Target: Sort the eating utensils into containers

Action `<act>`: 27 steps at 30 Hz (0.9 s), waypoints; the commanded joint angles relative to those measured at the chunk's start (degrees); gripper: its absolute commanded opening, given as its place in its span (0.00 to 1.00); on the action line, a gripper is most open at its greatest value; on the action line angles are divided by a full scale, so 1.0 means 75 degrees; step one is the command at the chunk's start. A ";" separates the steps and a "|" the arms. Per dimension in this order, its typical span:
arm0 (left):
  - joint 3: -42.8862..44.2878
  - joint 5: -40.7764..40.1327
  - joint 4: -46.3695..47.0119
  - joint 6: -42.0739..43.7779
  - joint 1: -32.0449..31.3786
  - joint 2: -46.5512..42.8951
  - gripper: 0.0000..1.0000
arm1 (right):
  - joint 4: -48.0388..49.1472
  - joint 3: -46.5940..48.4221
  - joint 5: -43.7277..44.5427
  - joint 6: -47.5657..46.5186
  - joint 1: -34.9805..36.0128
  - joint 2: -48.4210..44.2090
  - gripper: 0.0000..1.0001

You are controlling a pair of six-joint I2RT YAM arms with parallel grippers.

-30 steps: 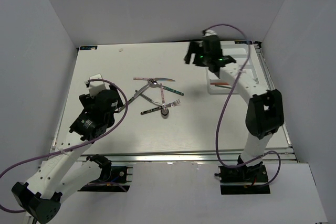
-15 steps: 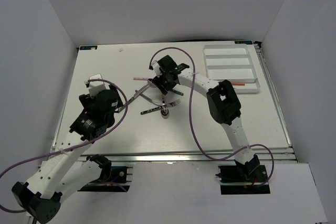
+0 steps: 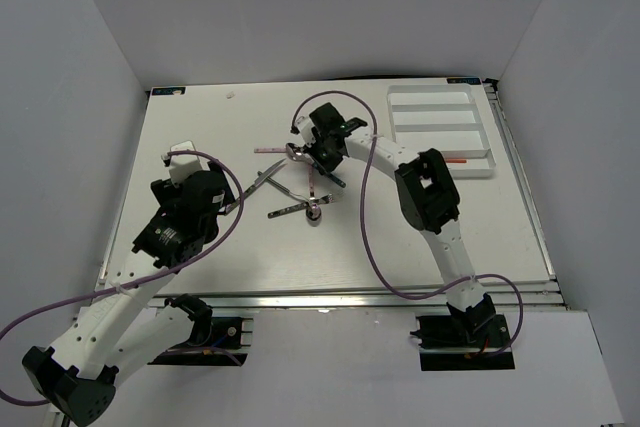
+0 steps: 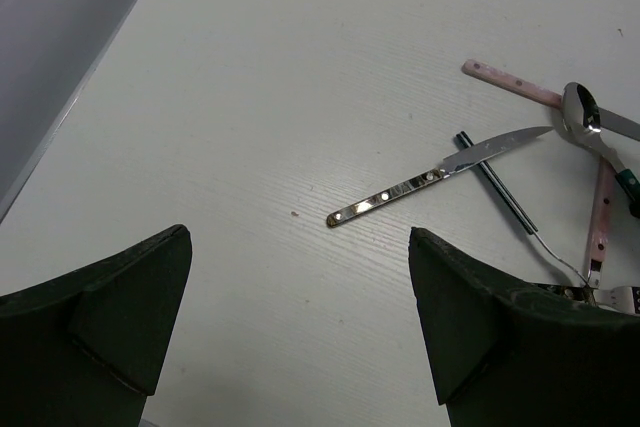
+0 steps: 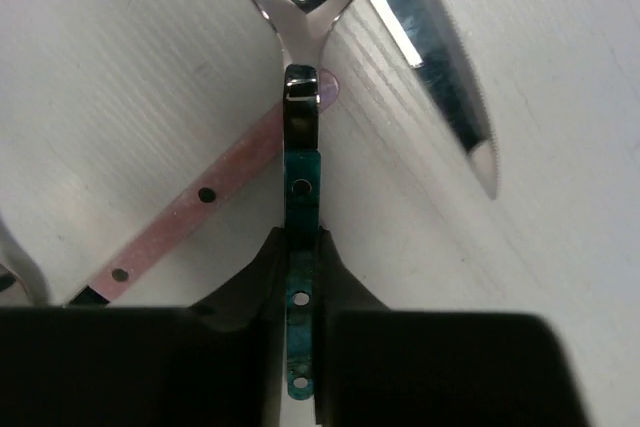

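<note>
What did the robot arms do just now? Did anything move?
The right pincer swung from over the white tray left to the utensil pile and closed on the green-handled spoon. The left pincer stayed open and still; the tray stayed put.

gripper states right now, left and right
Left gripper: open, holding nothing.
Right gripper: closed on the green-handled spoon.
</note>
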 commanded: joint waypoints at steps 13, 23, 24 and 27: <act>-0.0022 -0.0015 0.0011 0.0025 0.0000 -0.0056 0.98 | 0.0473 -0.0330 0.0744 0.1399 -0.0539 -0.2559 0.00; -0.0022 -0.0027 -0.0001 0.0013 0.0000 -0.0103 0.98 | 0.2554 -0.3134 0.1660 0.8580 -0.3831 -0.4000 0.00; -0.0022 -0.0038 -0.0001 0.0013 0.0000 -0.0092 0.98 | 0.2826 -0.3374 0.1762 0.9003 -0.4169 -0.4176 0.00; -0.0022 -0.0050 -0.0012 0.0001 0.0000 -0.0080 0.98 | 0.3145 -0.3786 0.2862 1.0106 -0.4325 -0.4272 0.00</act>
